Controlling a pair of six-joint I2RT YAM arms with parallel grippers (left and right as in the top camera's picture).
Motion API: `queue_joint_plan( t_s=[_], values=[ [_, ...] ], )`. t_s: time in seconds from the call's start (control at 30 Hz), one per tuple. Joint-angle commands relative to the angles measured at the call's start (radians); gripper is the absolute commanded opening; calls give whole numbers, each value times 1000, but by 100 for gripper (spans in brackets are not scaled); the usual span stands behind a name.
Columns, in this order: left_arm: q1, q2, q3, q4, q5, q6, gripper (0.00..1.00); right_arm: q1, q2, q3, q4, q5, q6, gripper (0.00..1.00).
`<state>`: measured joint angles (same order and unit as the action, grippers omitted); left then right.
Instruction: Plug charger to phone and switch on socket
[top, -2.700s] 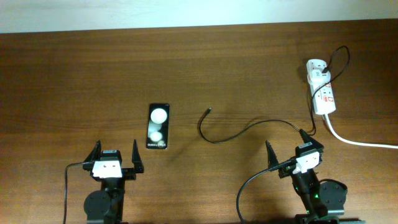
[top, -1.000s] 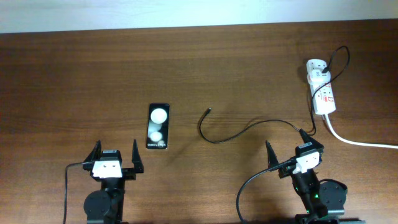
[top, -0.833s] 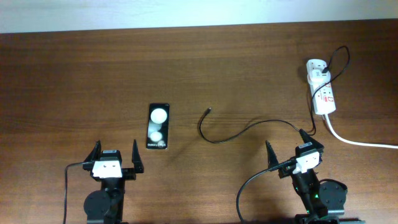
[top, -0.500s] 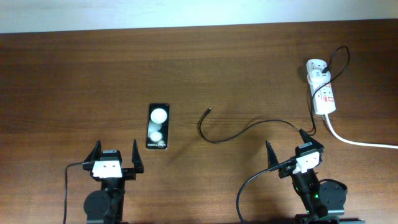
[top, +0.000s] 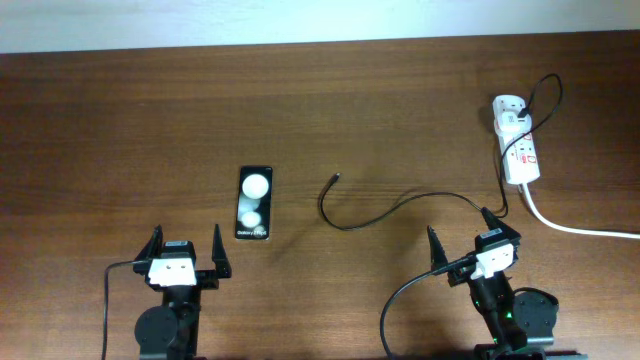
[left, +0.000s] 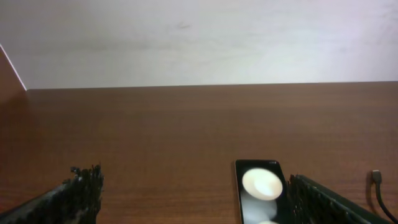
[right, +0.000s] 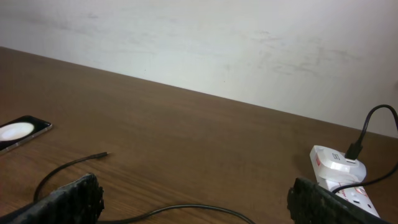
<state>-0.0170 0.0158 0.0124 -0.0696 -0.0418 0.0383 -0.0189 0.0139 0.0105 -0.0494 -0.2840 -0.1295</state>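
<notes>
The phone (top: 254, 202) lies flat left of the table's centre, black with two white round spots; it shows in the left wrist view (left: 261, 194) and at the left edge of the right wrist view (right: 17, 132). The charger cable (top: 400, 207) curves across the table, its connector tip (top: 335, 179) free, right of the phone; the tip also shows in the right wrist view (right: 99, 155). The socket strip (top: 518, 140) lies at the far right, also in the right wrist view (right: 341, 174). My left gripper (top: 186, 250) is open and empty in front of the phone. My right gripper (top: 461, 238) is open and empty near the cable.
The strip's thick white cord (top: 580, 228) runs off the right edge. A white wall (left: 199, 40) stands behind the table's far edge.
</notes>
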Motion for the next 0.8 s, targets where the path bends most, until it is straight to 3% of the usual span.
queue_joint_plan(
  t_s=[0.0, 0.17, 0.5, 0.77],
  values=[
    [5, -10, -3, 80, -3, 16, 99, 6, -8, -5, -6, 8, 6, 99],
    [5, -10, -3, -9, -2, 16, 99, 6, -8, -5, -6, 8, 6, 99],
    [5, -5, 6, 49, 106, 9, 99, 6, -8, -5, -6, 8, 6, 99],
    [5, 206, 185, 26, 114, 1, 99, 6, -8, -5, -6, 8, 6, 99]
  ],
)
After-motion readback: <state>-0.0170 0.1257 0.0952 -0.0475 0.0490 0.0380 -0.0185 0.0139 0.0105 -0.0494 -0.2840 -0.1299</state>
